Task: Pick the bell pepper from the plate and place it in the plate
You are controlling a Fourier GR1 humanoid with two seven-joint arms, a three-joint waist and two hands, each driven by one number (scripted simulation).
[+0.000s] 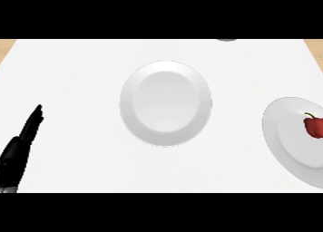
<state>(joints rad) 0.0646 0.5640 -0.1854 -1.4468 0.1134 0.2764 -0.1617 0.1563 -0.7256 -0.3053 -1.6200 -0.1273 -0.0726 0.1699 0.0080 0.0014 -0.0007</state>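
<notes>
While the left hand (17, 152) rests at the lower left edge of the head view, its black fingers are straight and held together, pointing up and slightly right, clamped on nothing. It lies over the bare white counter (77, 90), well apart from both plates. Right hand: not visible in this view.

Right plate (291, 149): white, at the right edge, partly cut off by the frame. Pepper (317, 127) sits on it, red, with a short green-brown stem at its upper left; it lies in the plate's upper part, near the frame edge.

Centre plate (132, 102): white, farther back, nothing on it, well apart from the right plate.

Far edge: a small grey object (226, 39) barely shows at the top; cannot tell what it is. Tan wood (2, 52) shows at both far corners beside the counter.
</notes>
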